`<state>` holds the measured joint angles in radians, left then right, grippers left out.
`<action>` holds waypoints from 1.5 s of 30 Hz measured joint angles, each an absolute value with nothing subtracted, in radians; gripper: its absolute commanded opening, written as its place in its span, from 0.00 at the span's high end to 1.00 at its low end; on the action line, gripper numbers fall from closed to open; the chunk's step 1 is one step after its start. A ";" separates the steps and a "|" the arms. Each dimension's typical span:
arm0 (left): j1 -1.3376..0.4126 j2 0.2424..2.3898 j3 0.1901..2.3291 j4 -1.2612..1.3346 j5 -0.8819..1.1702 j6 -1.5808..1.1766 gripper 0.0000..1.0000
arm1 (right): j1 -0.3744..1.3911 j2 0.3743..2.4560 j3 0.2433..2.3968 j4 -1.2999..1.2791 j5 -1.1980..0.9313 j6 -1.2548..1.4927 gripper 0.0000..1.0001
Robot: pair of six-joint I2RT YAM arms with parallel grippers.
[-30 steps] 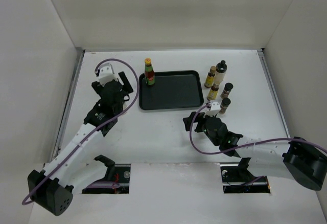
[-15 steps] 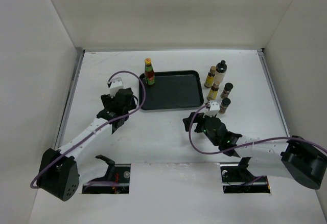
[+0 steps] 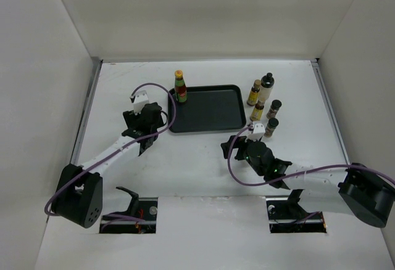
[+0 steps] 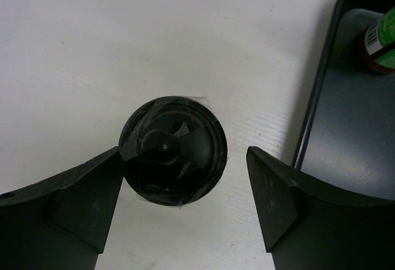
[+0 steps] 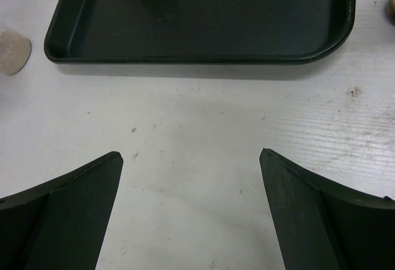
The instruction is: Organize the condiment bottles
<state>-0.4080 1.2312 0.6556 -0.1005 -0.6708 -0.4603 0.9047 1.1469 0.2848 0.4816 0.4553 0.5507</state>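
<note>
Left gripper (image 4: 183, 154): jaws wide, nothing held. It straddles a black-capped jar (image 4: 170, 159) standing on the table (image 4: 123, 48) just left of the tray (image 4: 321, 97). The left finger sits at the cap rim, possibly touching. The right finger has a clear gap. The jar is hidden under the wrist in the top view.

Red bottle (image 3: 180, 87): upright in the tray's far left corner, the only bottle in the tray.

Right gripper (image 5: 190, 154): jaws wide, empty, low over bare table just off the tray's near right corner.

Right of the tray, all upright on the table:
- far amber bottle (image 3: 255, 91) and a pale black-capped bottle (image 3: 267, 87), off the far right corner
- near amber bottle (image 3: 258, 110), beside the right edge
- two dark-brown bottles (image 3: 274, 108) (image 3: 271, 126), further right

Step, as I read it: pre-grasp on the jar, so the task is early, with one of seven bottles in the tray.

Next move needs:
- centring the jaws on the jar, since the off-centre left finger could nudge or tip it
- closing on the jar and lifting it clear of the tray rim
- setting it down inside the tray, apart from the red bottle

Writing: none legible.
- The red bottle's green lower label shows pale marks in the left wrist view, cut off by the frame.
- The jar cap looks film-wrapped, with no print.
- Labels in the top view are too small to read.
</note>
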 measured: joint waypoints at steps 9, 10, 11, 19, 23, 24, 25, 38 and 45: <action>-0.409 1.238 0.654 -0.074 -0.706 -0.442 0.52 | 0.905 1.151 0.285 0.481 0.455 0.551 0.00; -0.409 1.238 0.653 -0.072 -0.710 -0.441 0.53 | 0.905 1.151 0.285 0.481 0.455 0.551 0.00; -0.411 1.237 0.651 -0.069 -0.714 -0.441 0.55 | 0.905 1.151 0.285 0.482 0.455 0.551 0.00; -0.443 1.105 0.654 -0.096 -0.738 -0.418 0.57 | 0.905 1.151 0.285 0.482 0.454 0.554 0.00; -0.513 1.094 0.721 -0.099 -0.743 -0.415 0.56 | 0.904 1.151 0.285 0.482 0.454 0.554 0.00; -0.538 1.108 0.742 -0.093 -0.744 -0.415 0.56 | 0.904 1.151 0.285 0.482 0.454 0.554 0.00; -0.565 1.127 0.762 -0.082 -0.743 -0.414 0.56 | 0.904 1.151 0.285 0.482 0.454 0.554 0.00; -0.670 1.445 0.853 0.067 -0.655 -0.415 0.56 | 0.905 1.151 0.285 0.481 0.455 0.554 0.00; -0.681 1.493 0.846 0.107 -0.643 -0.419 0.47 | 0.905 1.116 0.284 0.482 0.455 0.550 0.00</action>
<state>-0.6807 1.4925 0.8455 0.1070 -0.6430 -0.4187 0.9047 1.1160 0.2844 0.4816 0.4553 0.5499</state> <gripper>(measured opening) 0.603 0.999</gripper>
